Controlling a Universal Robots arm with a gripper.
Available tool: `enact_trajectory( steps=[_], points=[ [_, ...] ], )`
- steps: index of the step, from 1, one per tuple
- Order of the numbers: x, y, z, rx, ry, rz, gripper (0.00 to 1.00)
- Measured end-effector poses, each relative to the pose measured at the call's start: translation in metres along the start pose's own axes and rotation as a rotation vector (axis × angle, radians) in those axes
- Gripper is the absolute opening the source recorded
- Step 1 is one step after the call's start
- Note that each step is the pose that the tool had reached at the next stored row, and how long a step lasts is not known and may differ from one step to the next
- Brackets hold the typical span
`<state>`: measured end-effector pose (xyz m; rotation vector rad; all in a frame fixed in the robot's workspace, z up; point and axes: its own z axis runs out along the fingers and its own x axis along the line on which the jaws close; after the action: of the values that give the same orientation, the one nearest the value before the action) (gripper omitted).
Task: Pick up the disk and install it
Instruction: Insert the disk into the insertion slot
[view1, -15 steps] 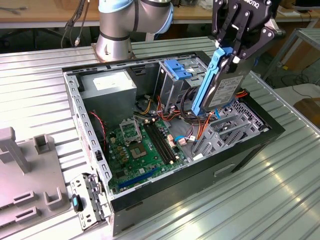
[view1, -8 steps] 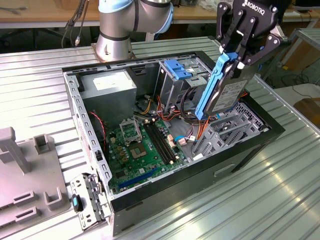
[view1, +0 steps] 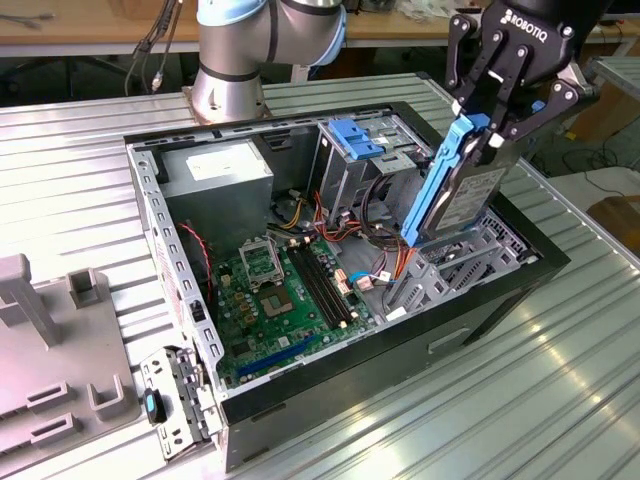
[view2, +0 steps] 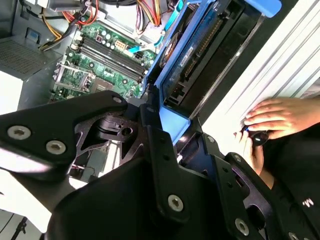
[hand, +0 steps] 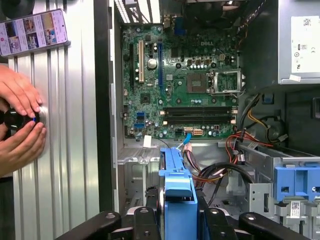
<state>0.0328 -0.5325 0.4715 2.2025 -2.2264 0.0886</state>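
My gripper (view1: 482, 128) is shut on the disk (view1: 468, 198), a grey metal drive with a white label in a light-blue rail bracket (view1: 440, 175). I hold it by its upper end, and it hangs tilted on edge above the open computer case (view1: 400, 352), over the grey bay (view1: 445, 268) at the exterior view's right. The first wrist view shows the bracket's blue edge (hand: 178, 192) between my black fingers (hand: 146, 221). In the second wrist view the disk (view2: 197, 55) runs away from my gripper (view2: 167, 125) toward the case.
Inside the case lie a green motherboard (view1: 285, 290), a grey power-supply box (view1: 215, 172) and a metal drive cage with a blue latch (view1: 355, 138), plus loose cables (hand: 240, 145). A person's hands (hand: 17, 117) rest on the ribbed table by a phone (hand: 32, 31). A grey fixture (view1: 50, 360) stands at the exterior view's left.
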Motion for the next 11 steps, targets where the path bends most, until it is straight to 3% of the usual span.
enact_trajectory(
  steps=[7, 11],
  points=[
    [0.001, -0.0149, 0.002, 0.0, 0.0, 0.0, 0.37],
    [0.0052, -0.0172, 0.0036, 0.0, -0.0002, 0.0, 0.37]
  ],
)
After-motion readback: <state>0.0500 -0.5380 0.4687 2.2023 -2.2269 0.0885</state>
